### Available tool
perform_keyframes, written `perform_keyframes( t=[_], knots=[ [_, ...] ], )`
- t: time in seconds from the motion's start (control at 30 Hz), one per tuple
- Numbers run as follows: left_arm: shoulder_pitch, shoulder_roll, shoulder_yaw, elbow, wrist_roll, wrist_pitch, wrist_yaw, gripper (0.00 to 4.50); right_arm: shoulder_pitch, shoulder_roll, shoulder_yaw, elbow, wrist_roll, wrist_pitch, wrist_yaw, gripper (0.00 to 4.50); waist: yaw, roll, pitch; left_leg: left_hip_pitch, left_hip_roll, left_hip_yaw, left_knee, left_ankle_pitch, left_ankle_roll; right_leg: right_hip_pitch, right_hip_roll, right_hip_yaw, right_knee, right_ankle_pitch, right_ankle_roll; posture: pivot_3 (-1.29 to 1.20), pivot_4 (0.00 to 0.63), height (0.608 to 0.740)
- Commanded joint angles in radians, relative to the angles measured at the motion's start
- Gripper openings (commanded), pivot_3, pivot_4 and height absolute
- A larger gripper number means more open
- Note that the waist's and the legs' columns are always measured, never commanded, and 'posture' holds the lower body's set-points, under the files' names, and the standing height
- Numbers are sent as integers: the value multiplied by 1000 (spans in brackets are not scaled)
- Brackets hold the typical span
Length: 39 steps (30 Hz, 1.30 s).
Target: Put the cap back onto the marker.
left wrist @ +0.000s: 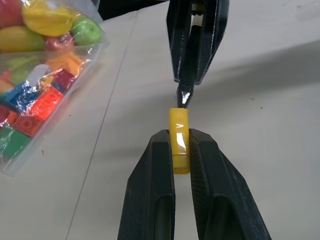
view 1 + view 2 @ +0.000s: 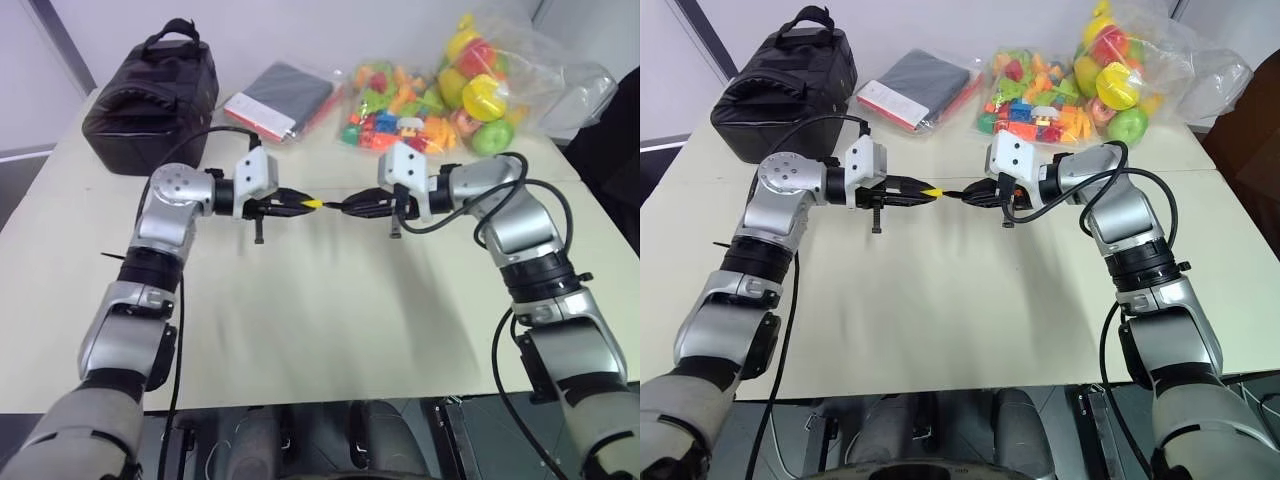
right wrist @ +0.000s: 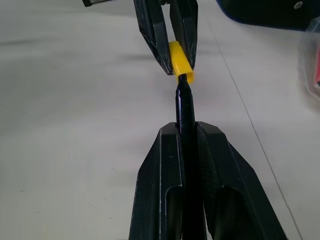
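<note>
My left gripper (image 2: 296,204) is shut on the small yellow cap (image 1: 179,139), which sticks out past its fingertips above the table. My right gripper (image 2: 352,207) faces it, shut on the thin black marker (image 3: 184,112). The marker's pointed tip meets the open end of the cap (image 3: 180,60); whether it sits inside I cannot tell. Both grippers hang level over the middle of the cream table (image 2: 330,310), fingertip to fingertip. In the right eye view the cap (image 2: 932,191) and the marker tip (image 2: 958,194) almost touch.
At the back of the table stand a black bag (image 2: 150,85), a flat packaged dark item (image 2: 280,98), a clear bag of multicoloured toy blocks (image 2: 395,115) and a bag of plastic fruit (image 2: 490,80). Cables loop from both wrists.
</note>
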Motion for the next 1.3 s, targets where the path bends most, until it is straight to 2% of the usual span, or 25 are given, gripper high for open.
perform_keyframes(
  t=[0.03,0.4,0.77,1.3],
  knots=[
    [-52,3,-20,32,34,-78,-24,55,-17,-10,-5,-28,7,-24,26,0,-1,0,0,0,0,0,0,0,0,0,0,0,0,0,0,0,150,740],
    [-85,-2,-64,94,71,-249,-112,55,-51,2,-9,19,-12,-65,24,0,-1,0,0,0,0,0,0,0,0,0,0,0,0,0,0,0,150,740],
    [-87,-51,-28,47,-6,-44,-141,55,-43,12,-16,-9,-14,-67,-2,0,-2,0,0,0,0,0,0,0,0,0,0,0,0,0,0,0,150,740],
    [-63,-87,-50,1,-1,68,-171,55,-36,17,-19,-36,-13,-53,-23,0,-2,0,0,0,0,0,0,0,0,0,0,0,0,0,0,0,150,740]
  ],
)
